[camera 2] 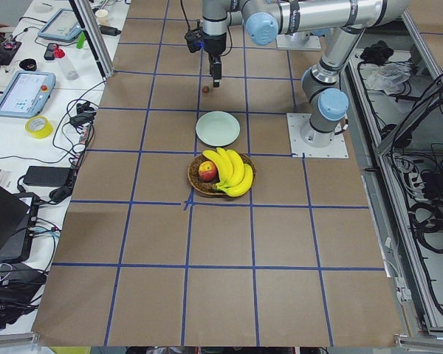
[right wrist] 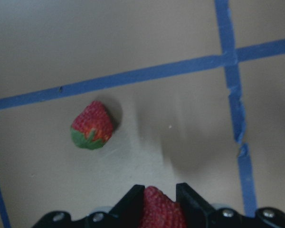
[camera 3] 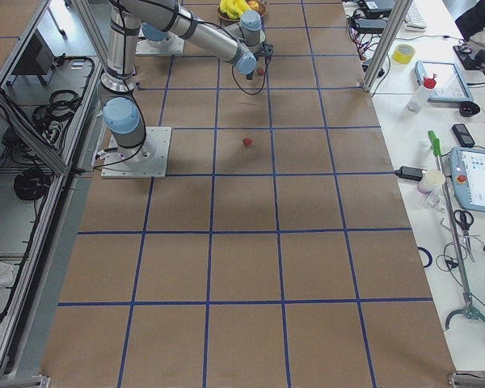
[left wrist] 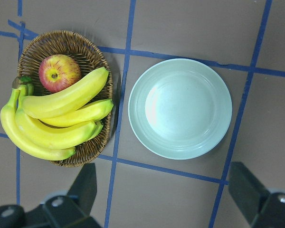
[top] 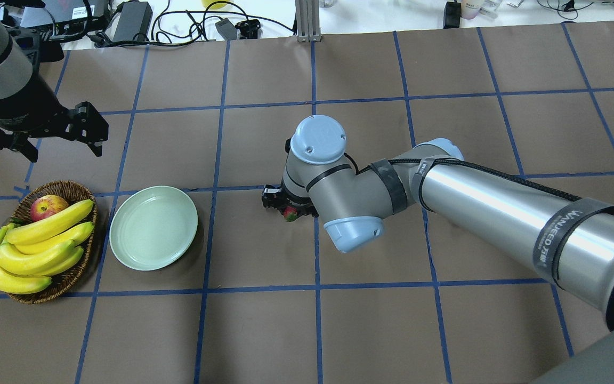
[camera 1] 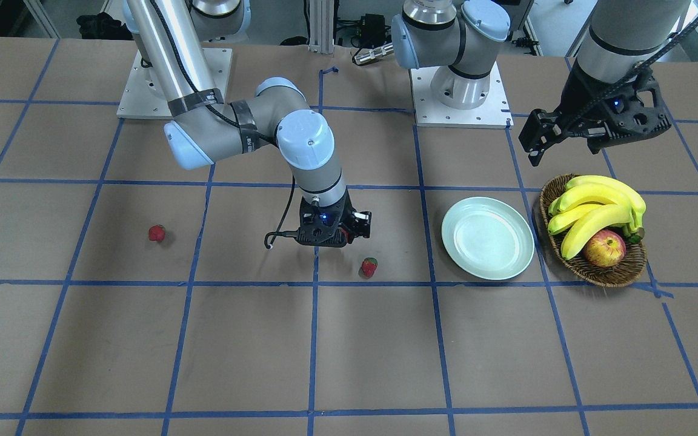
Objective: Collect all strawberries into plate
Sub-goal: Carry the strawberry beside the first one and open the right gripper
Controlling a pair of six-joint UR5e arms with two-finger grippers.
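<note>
Across the brown-papered table (camera 1: 349, 351) blue tape (camera 1: 312, 339) marks a grid, with a cluttered workbench (camera 3: 444, 162) alongside. Toward the robot's left sits the plate (camera 1: 487, 238), just beside a wicker basket (camera 1: 603, 280). Above them hangs the left gripper (left wrist: 164, 187), fingers spread wide. Near mid-table the right gripper (right wrist: 160, 187) pinches one strawberry (right wrist: 157, 211), red end outward, cap hidden. Close by, a second strawberry (right wrist: 91, 126) lies on its side, long axis slanting, cap lower-left in the wrist view. The third strawberry (camera 1: 157, 233) lies well apart, toward the robot's right.

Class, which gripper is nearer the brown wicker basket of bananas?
Left. The left gripper hovers above, beside the brown wicker basket; the right gripper is mid-table, past the pale green plate.
</note>
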